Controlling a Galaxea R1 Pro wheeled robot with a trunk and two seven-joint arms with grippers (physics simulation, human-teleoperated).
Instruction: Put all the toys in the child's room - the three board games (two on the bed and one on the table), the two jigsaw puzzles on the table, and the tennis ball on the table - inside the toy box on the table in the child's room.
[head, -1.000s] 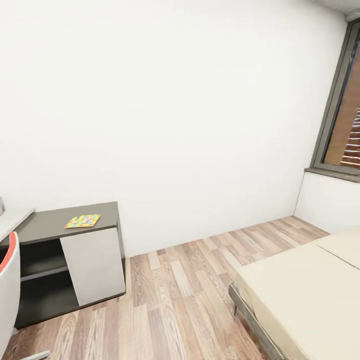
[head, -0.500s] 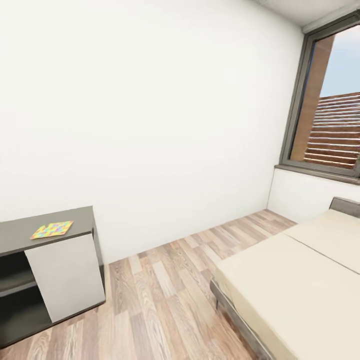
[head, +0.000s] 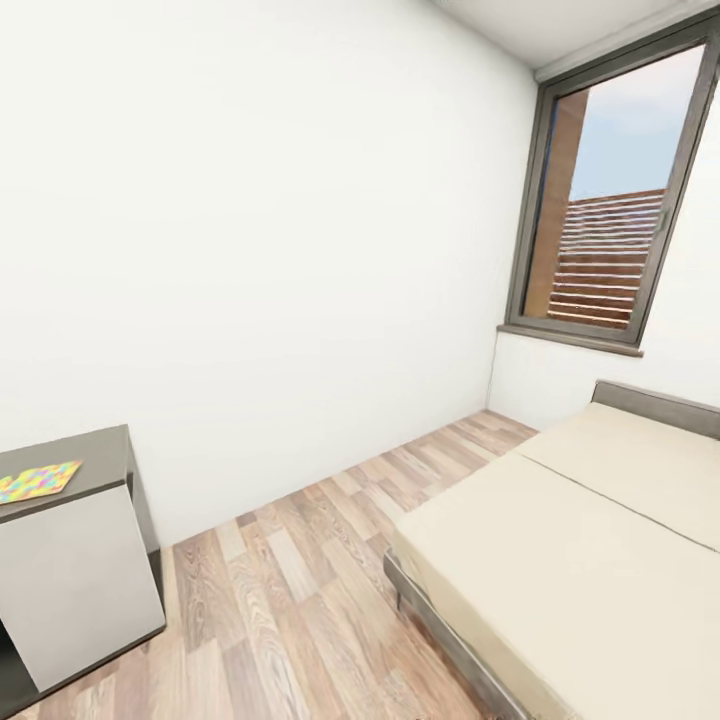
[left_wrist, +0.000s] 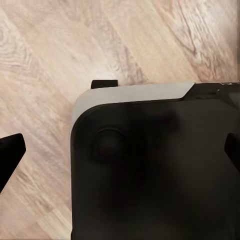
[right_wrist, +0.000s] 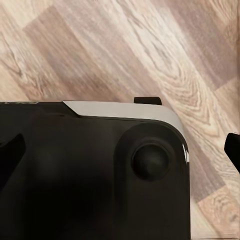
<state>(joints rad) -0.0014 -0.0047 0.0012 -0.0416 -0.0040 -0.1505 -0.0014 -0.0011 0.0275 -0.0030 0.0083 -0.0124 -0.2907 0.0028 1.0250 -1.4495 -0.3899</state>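
**Robot facing the bed side of the child's room, both pincers apart and empty**

The head camera is looking across a white-walled room with a wood-plank floor. The bed, a wide plain beige mattress on a grey frame, is lying at the right, under a tall grey-framed window. No board game is showing on the visible part of the mattress. At the far left, a dark grey side unit with a pale door is standing against the wall, and one jigsaw puzzle, a flat multicoloured rectangle, is lying on its top.

The left gripper is pointing down at the floor planks, its two dark fingertips sitting wide apart with nothing between them; the robot's black base is lying directly beneath it. The right gripper is hanging the same way, fingertips spread and empty, above the same base and floor. The puzzle and the bed are well apart from both pincers.
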